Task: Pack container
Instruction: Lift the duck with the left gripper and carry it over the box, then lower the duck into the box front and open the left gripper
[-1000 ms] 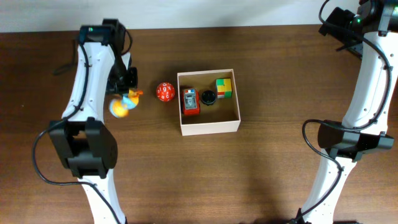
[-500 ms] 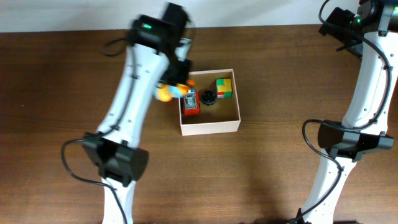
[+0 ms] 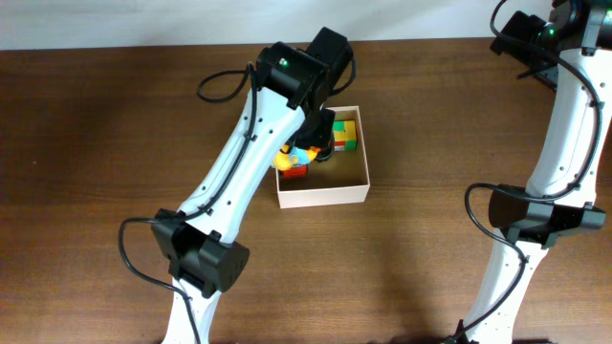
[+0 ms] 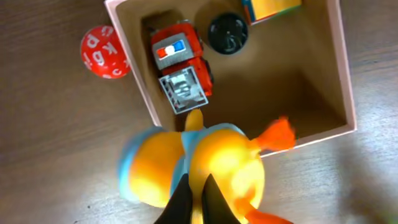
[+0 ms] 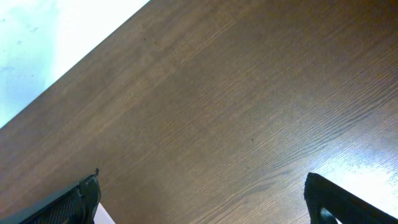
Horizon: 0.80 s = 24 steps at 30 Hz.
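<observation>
The container (image 3: 325,196) is a white-walled box with a tan inside, standing mid-table; its right wall (image 4: 346,74) shows in the left wrist view. Inside lie a red toy truck (image 4: 180,53), a black round piece (image 4: 227,33) and a coloured cube (image 3: 345,135). My left gripper (image 4: 197,186) is shut on a yellow and orange duck toy (image 4: 217,168) with a blue band, held above the box's left part (image 3: 298,155). My right gripper (image 5: 202,186) stands open over bare wood at the far right, holding nothing.
A red ball with white letters (image 4: 104,51) lies on the table just left of the box; my left arm hides it in the overhead view. A pale wall edge (image 5: 37,37) borders the table's back.
My left arm has swung right with the duck toy, from the table left of the red ball to above the box. The right arm has not moved.
</observation>
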Each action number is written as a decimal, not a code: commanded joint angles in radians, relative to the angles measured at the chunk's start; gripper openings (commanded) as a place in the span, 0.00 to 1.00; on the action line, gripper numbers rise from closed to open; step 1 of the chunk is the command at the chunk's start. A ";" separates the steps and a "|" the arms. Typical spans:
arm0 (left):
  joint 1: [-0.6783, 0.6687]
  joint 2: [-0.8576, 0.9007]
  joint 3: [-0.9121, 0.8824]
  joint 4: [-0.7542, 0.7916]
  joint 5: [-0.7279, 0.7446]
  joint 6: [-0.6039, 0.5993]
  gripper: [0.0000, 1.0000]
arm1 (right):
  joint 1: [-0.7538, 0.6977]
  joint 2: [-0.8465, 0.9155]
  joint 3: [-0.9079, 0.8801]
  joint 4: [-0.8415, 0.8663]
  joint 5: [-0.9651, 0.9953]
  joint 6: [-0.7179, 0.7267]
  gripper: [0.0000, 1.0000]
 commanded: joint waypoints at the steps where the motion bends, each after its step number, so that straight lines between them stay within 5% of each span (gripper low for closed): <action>1: -0.002 -0.001 -0.026 -0.002 -0.025 -0.029 0.02 | -0.006 -0.037 0.018 -0.006 0.002 0.012 0.99; 24: -0.048 -0.001 -0.168 0.072 -0.022 -0.036 0.02 | -0.006 -0.037 0.018 -0.006 0.002 0.012 0.99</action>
